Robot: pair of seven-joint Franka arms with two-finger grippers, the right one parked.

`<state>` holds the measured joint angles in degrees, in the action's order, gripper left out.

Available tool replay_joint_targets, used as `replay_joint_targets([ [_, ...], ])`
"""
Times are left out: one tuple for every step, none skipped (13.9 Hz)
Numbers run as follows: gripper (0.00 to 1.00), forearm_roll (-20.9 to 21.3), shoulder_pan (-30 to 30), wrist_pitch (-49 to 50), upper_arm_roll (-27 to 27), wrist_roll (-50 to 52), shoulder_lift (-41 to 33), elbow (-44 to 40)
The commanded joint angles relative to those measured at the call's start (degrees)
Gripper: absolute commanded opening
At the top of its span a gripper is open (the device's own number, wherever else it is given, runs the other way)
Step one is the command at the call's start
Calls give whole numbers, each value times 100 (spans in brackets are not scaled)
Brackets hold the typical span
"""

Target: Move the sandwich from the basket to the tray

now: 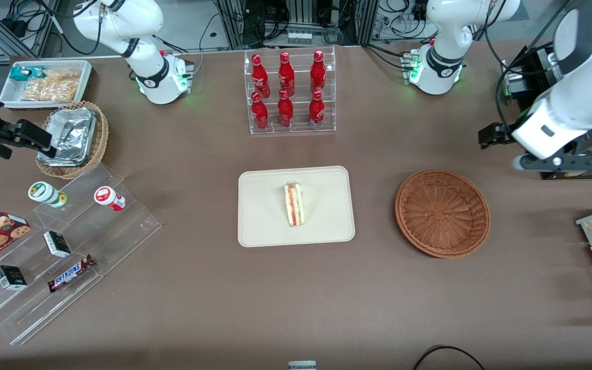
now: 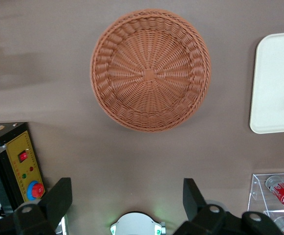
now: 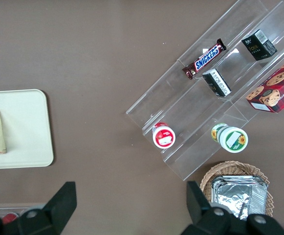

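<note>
The left arm's gripper (image 2: 124, 203) hangs high above the brown table (image 1: 198, 308), raised over the working arm's end, farther from the front camera than the basket (image 1: 442, 213); its two dark fingers (image 2: 58, 198) stand wide apart, released, with nothing between them. Bare tabletop surrounds the basket on every side, and a clear strip of tabletop separates it from the tray (image 1: 267, 226). The basket, a round, shallow bowl of reddish-brown wicker woven in rings around a small square centre, holds nothing. The sandwich (image 1: 295, 204) lies on the tray, near its middle and clear of the low rim: a pale triangular wedge with red and green filling showing along one edge. The tray is smooth, cream-beige, rectangular with rounded corners. Farther from the front camera than the tray, a clear acrylic rack (image 1: 291, 92) holds six red bottles (image 1: 285, 74) in two rows. Toward the parked arm's end, a lighter wicker basket (image 1: 98, 144) carries a crumpled foil container (image 1: 72, 133), and a stepped clear stand (image 1: 121, 226) bears a Snickers bar (image 1: 70, 273).
</note>
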<state>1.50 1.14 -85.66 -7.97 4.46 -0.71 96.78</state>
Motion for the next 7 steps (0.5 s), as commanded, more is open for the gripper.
replay_joint_targets([
  [100, -80, 44, 58, 207, -121, -210, -45],
  [100, -89, 44, 49, 277, -121, -219, -45],
  [100, -132, 44, 41, 356, -121, -219, -63],
  [100, -281, 44, 6, 444, -121, -228, -97],
  [100, -282, 44, -73, 471, -121, -219, -124],
  [100, -282, 44, -161, 480, -121, -219, -124],
  [100, -282, 44, -196, 515, -121, -219, -124],
])
